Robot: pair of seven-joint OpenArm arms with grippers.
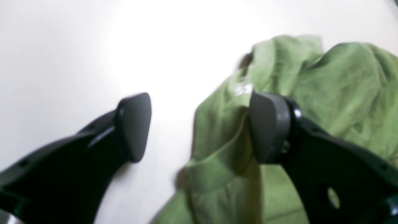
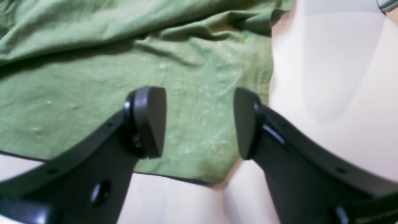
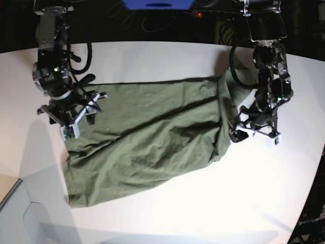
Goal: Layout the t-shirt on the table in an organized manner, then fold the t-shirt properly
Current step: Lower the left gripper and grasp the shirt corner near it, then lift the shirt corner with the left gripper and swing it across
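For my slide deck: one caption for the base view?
Both grippers, left and right, open at opposite ends of the wrinkled t-shirt on the table.

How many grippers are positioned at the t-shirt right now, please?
2. The right gripper is open over the t-shirt's edge on the base view's left; the left gripper is open at the bunched end on that view's right.

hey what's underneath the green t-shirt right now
The t-shirt lies spread and wrinkled on the white table, which shows all around it. Whatever is beneath the cloth itself is covered. Both open grippers hover at its ends, holding nothing.
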